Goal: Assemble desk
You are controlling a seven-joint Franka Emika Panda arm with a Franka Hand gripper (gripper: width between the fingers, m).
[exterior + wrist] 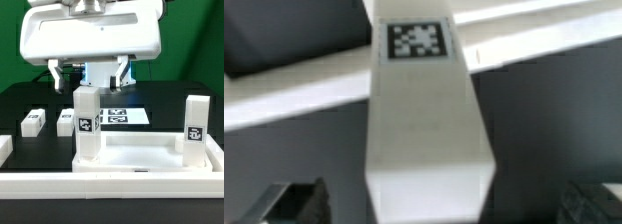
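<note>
While two short legs already stand upright on the white panel (140,158), you are about halfway, as I judge it. In the exterior view the white panel lies mostly right of centre, behind the long white rail. The left standing leg (87,122) rises left of centre and the right standing leg (195,128) near the right edge. The first loose leg (32,122) and second loose leg (66,122) lie at middle left, off the panel, near the marker board (122,115) at centre; you have those two left to fit. The jaws hang wide open over the left standing leg (423,120), holding nothing: in the wrist view a dark fingertip (295,200) sits clear of it. Whether the standing legs are fully seated cannot be told.
</note>
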